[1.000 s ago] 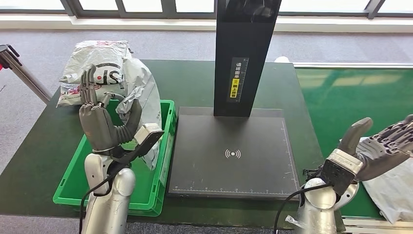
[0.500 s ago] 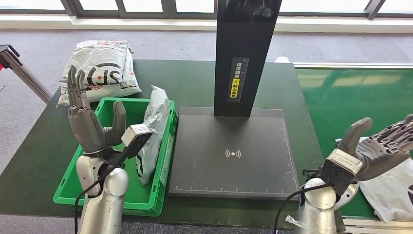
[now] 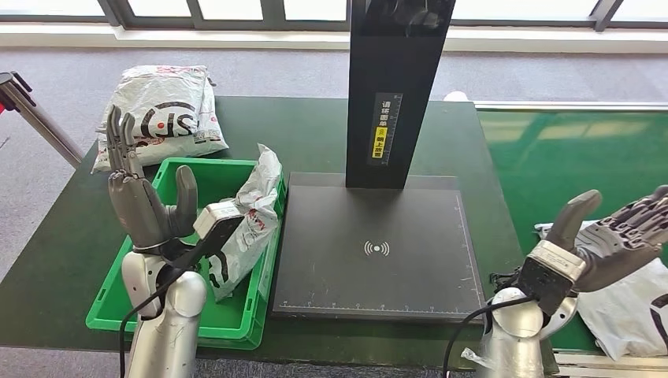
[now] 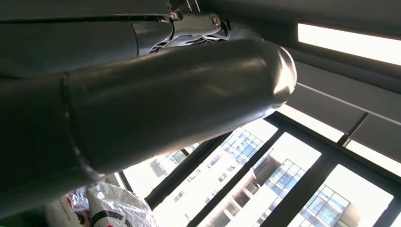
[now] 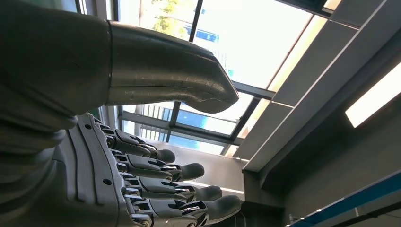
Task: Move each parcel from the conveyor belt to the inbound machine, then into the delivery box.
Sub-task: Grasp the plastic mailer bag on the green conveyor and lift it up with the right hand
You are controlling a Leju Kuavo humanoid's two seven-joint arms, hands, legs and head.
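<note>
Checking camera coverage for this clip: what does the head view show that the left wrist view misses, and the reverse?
Head view alone: the green delivery box holding a fallen parcel, the black inbound machine, the conveyor belt and the right hand raised over another parcel. Left wrist view alone: windows with buildings outside, and the ceiling. Both: the open left hand and a printed grey parcel.
</note>
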